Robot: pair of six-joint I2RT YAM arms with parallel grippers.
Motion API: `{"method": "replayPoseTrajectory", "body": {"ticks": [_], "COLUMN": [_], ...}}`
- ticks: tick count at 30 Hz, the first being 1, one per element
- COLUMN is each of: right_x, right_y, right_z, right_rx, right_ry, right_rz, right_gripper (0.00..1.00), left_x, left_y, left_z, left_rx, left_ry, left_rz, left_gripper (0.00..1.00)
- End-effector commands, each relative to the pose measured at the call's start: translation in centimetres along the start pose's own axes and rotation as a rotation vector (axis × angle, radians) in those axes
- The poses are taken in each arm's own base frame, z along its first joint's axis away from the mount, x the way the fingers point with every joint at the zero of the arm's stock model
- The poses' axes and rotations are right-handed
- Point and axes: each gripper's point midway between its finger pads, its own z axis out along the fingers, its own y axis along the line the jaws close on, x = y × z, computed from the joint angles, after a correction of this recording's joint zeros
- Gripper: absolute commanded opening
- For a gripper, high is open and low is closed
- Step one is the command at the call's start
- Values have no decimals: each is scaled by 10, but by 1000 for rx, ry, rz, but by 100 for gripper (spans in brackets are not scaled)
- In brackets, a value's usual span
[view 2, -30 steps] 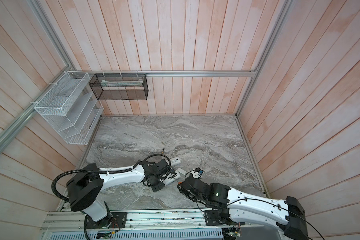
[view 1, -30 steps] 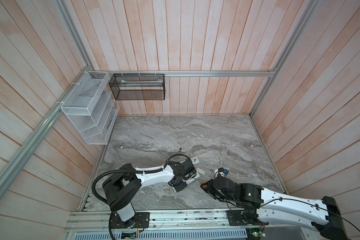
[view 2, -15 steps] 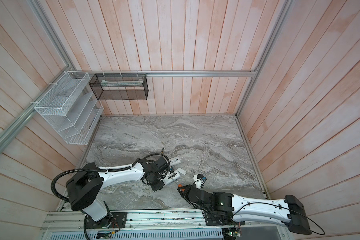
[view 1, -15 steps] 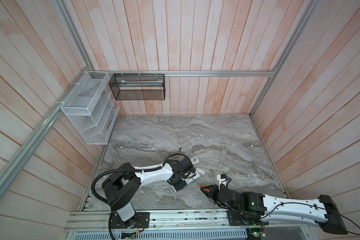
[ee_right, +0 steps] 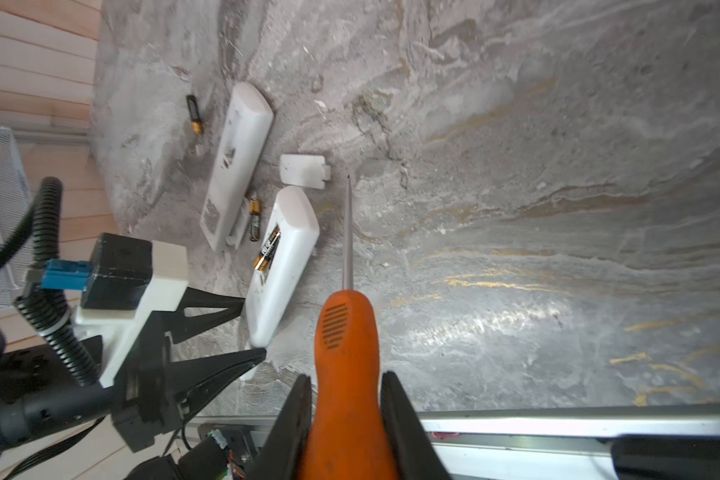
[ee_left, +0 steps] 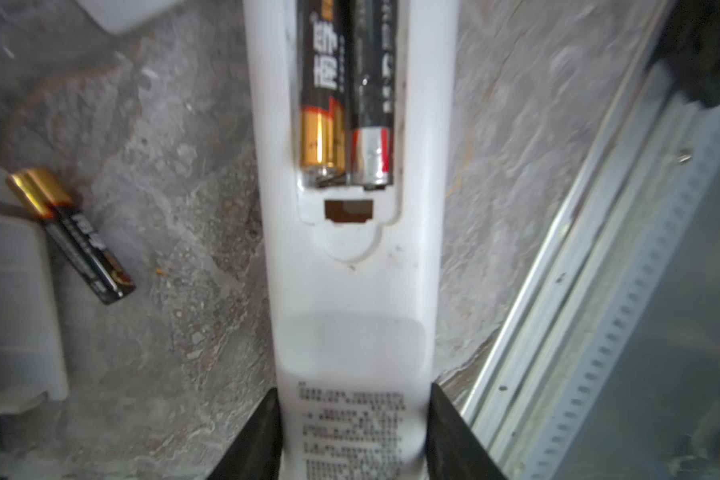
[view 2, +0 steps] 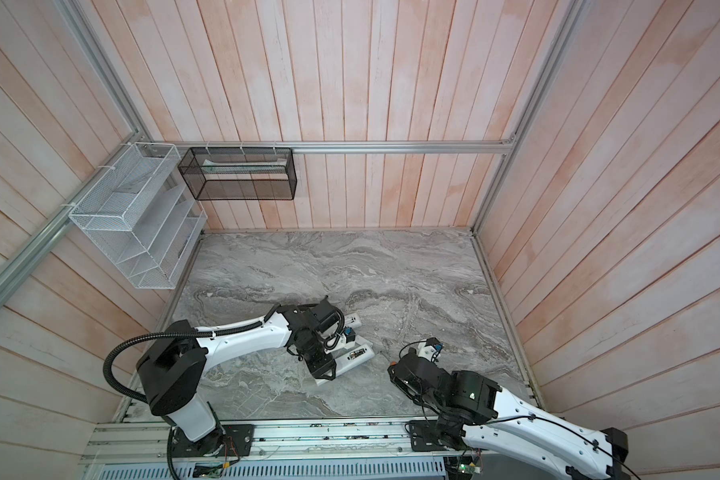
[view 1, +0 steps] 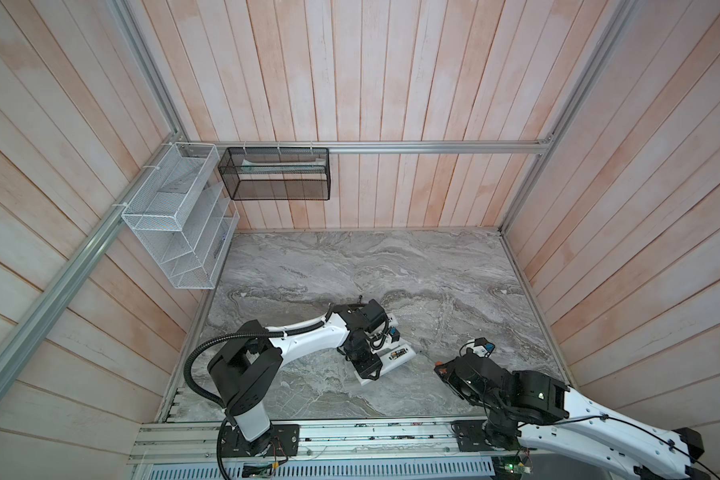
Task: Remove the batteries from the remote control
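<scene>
Left wrist view: your left gripper clamps the white remote by its end, steadying it; two batteries lie inside it, uncovered. Right wrist view: your right gripper is closed around the orange screwdriver, likely for prying.

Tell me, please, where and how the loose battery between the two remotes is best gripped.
Grip the battery across its dark middle, coming straight down from above. It is a slim cylinder lying flat on the table, so only its rounded sides can be pinched, and the held remote and the other remote flanking it would likely block a level approach.
</scene>
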Motion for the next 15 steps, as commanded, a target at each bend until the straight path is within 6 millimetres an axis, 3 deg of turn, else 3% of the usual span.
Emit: {"method": "replayPoseTrajectory", "body": {"ticks": [1, 7, 15], "right_x": [-14, -35, -62], "right_y": [19, 56, 99], "right_z": [-18, -29, -30], "right_rx": [-6, -3, -63], "right_ry": [-18, -34, -37], "right_rz": [-129, -257, -349], "right_gripper": [0, 0, 0], "left_x": [-9, -8, 4], "left_y": [-30, -41, -39], "left_z": [-21, -34, -27], "left_rx": [245, 546, 769], "left_ry": [-23, -15, -36], "left_rz": [-64, -272, -481], "left_gripper": [8, 8, 8]}}
